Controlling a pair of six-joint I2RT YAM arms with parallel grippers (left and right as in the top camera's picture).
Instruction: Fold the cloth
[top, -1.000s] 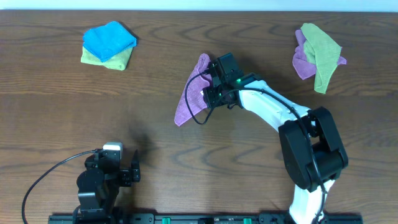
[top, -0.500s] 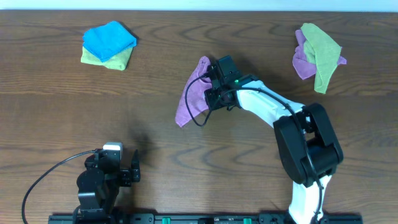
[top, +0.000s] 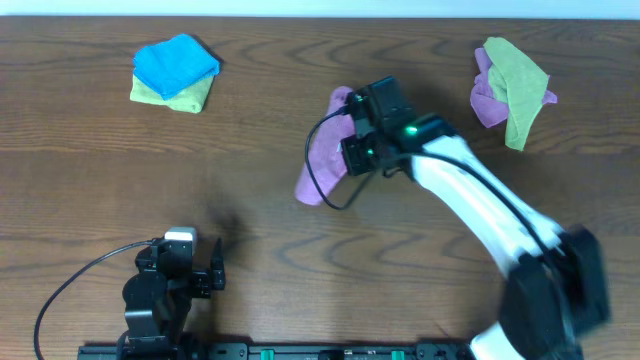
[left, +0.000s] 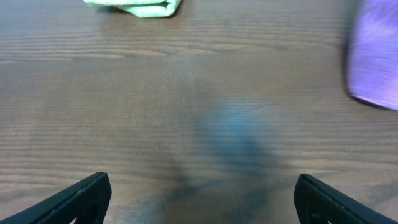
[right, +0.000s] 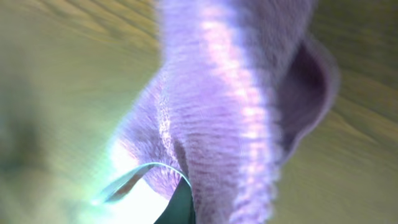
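We judge the fold barely begun. The purple cloth (top: 320, 165) sits near the middle of the bench (top: 90, 170), bunched into a long drooping strip rather than spread flat, and no clean crease shows in it. The right hand (top: 352, 128) is at its upper end, clamped on the fabric as far as we can judge. In the right wrist view the cloth (right: 217, 106) hangs directly in front of the lens and hides the fingertips, so we infer the grip from the drape. The left hand (top: 206, 276) rests low near the front edge, well apart from the cloth, with its fingers spread wide and nothing between them.

At the far left a blue and green stack (top: 175, 72) looks neatly folded. At the far right a green and purple heap (top: 512, 85) lies crumpled. What is left, in our view, is nearly everything: laying the purple cloth flat, then doubling it over.
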